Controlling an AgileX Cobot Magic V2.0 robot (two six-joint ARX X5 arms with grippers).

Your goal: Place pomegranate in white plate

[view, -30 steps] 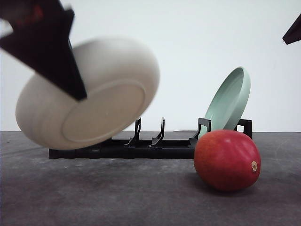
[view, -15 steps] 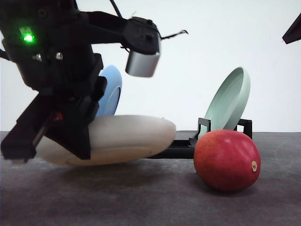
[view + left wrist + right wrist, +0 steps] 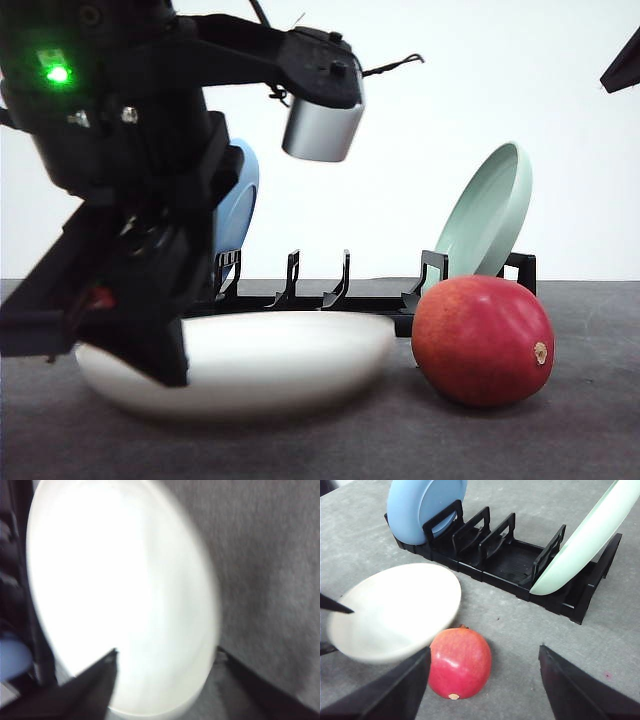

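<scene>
I count three plates: one white plate (image 3: 395,611), one blue (image 3: 422,502), one pale green (image 3: 585,540). Plus one pomegranate (image 3: 460,662) and one black rack (image 3: 505,562).

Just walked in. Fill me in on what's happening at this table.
The left gripper holds the white plate by its rim, low on the grey table in front of the black rack. The pomegranate lies on the table right beside the plate, not yet in it. A blue plate and a pale green plate stand in the rack. The right gripper hangs open above the fruit, holding nothing.
</scene>
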